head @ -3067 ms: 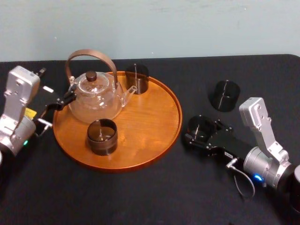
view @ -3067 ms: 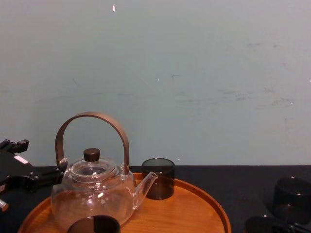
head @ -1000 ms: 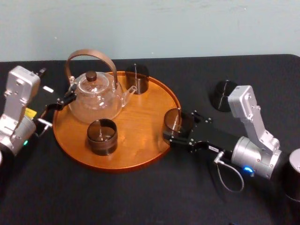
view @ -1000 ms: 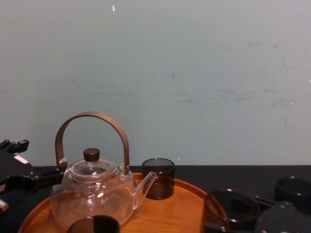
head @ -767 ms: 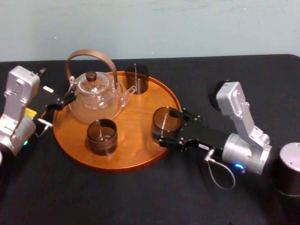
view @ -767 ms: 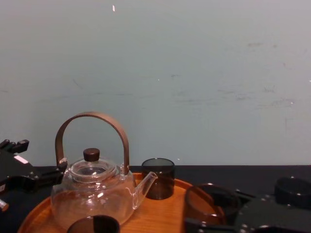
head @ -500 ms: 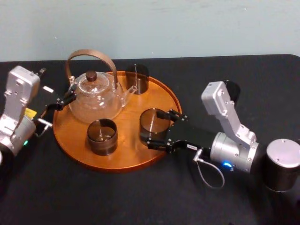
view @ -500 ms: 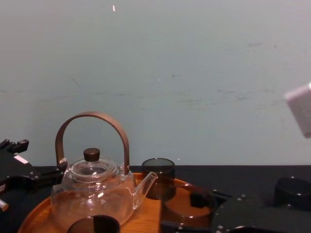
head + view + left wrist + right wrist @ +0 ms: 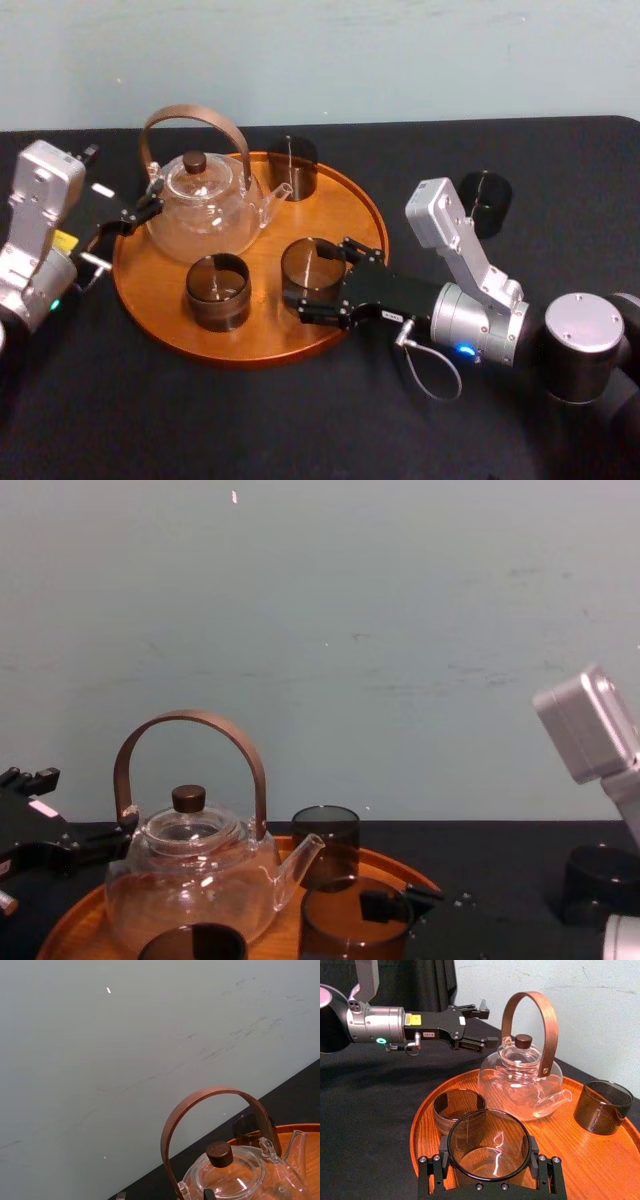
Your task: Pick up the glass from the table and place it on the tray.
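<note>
The right gripper (image 9: 312, 287) is clamped around the glass (image 9: 313, 262), holding it upright over the front-right part of the tray (image 9: 335, 210). I cannot tell whether its base touches the wood. On the tray, a second glass (image 9: 218, 291) stands just left of it, a teapot (image 9: 205, 205) sits at the back-left and a third glass (image 9: 292, 167) at the back edge. A fourth glass (image 9: 484, 203) stands on the bench (image 9: 250, 420) to the tray's right. The left gripper (image 9: 487, 1026) sits at the tray's left edge, jaws parted, holding nothing.
</note>
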Controlling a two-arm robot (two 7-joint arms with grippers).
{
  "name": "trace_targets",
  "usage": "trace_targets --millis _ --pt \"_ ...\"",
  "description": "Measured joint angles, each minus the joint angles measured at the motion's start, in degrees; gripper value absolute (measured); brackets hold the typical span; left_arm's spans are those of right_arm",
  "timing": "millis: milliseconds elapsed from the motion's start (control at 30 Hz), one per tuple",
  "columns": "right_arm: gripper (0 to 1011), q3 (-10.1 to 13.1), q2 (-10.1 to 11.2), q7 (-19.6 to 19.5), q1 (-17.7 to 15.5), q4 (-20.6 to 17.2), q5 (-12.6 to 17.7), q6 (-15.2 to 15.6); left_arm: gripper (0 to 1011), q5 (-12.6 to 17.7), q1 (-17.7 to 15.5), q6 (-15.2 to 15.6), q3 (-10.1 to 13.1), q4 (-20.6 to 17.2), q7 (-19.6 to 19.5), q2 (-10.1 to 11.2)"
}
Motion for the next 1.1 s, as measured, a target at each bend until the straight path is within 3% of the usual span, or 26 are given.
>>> trace_targets --millis 667,1100 --pt "899 0.3 -1.5 1.0 2.6 6.9 1.3 -1.8 1001 0.0 0.0 0.0 0.0 0.0 0.0 0.0" --pt "899 0.3 -1.9 1.5 3.4 8.6 2.0 -2.0 1001 0.0 0.0 0.0 0.0 0.0 0.0 0.0"
